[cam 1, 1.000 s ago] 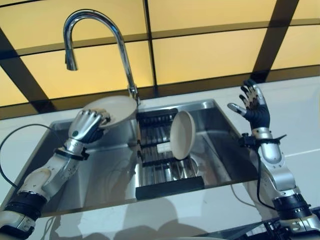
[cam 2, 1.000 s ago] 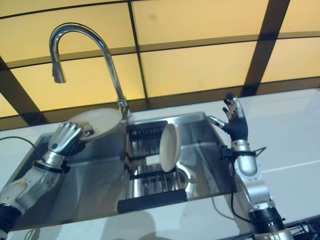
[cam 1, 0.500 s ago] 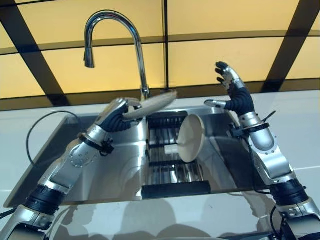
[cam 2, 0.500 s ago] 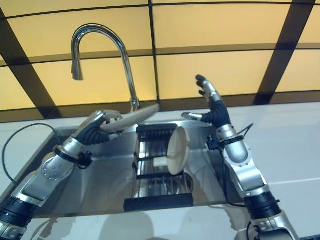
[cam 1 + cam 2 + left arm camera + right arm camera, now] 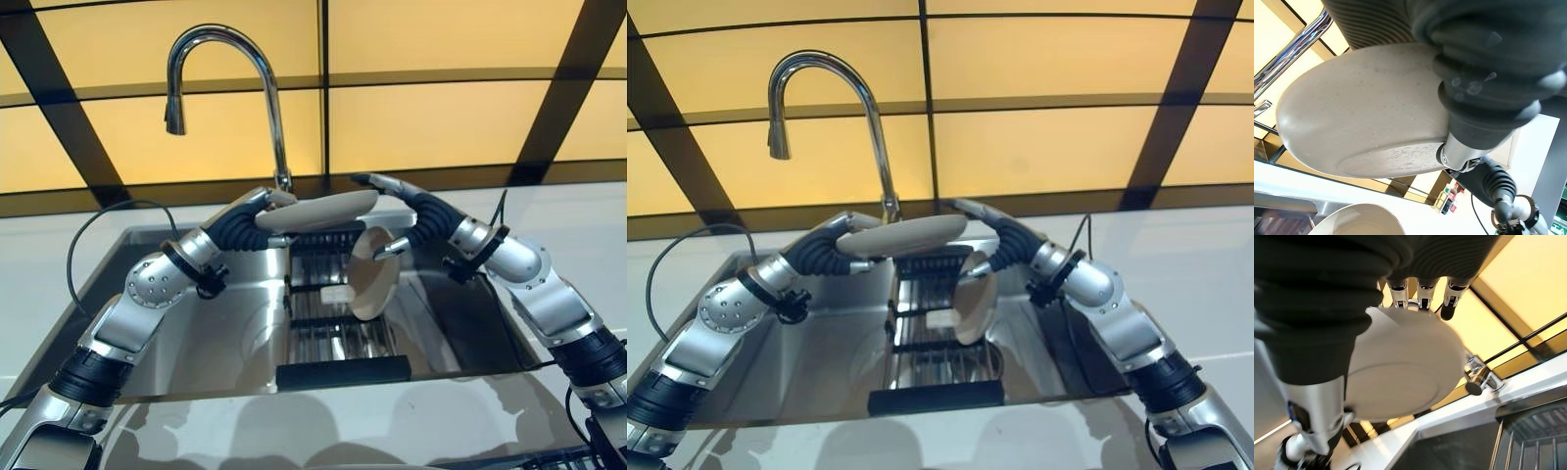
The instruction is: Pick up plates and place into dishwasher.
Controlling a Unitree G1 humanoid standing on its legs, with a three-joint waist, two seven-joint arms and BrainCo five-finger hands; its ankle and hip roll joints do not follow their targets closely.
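Gripping plate (image 5: 315, 210) in left hand (image 5: 251, 213), right hand (image 5: 407, 207) open at its edge, no legible writing

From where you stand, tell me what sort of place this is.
Most likely a kitchen sink area. A tall curved faucet rises over a steel sink with a dish rack holding an upright plate, while the left hand holds another plate.
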